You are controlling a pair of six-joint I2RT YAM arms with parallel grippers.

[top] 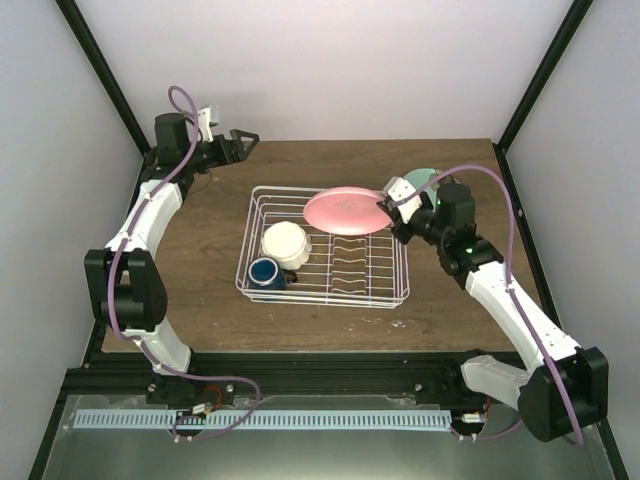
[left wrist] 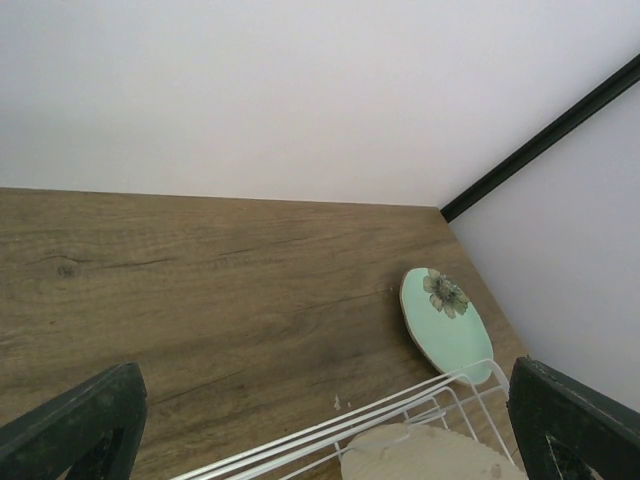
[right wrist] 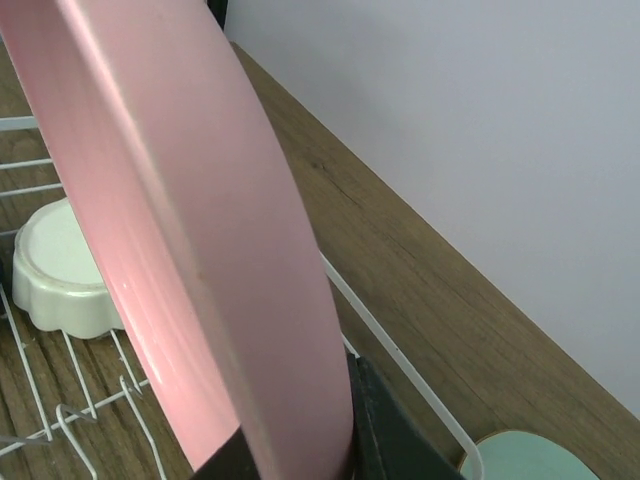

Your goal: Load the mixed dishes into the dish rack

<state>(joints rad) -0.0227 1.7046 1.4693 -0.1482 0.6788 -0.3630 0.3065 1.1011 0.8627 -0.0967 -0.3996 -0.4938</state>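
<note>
Closest to us, the pink plate (right wrist: 200, 250) is clamped by its rim in our right gripper (top: 395, 208), over the far right of the dish rack (top: 258, 290), which holds the cream bowl (top: 285, 242) and blue mug (top: 266, 272). Our left gripper (top: 238, 140) hangs with jaws wide apart, empty, above the wooden table (left wrist: 200, 270). Beyond the rack, the pale green plate (left wrist: 447, 325) lies near the white walls (left wrist: 300, 90).

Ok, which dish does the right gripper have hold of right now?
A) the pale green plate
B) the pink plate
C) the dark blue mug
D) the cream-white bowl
B: the right gripper is shut on the pink plate at its rim, above the dish rack, where the bowl and mug sit; the pale green plate lies on the table.
</note>
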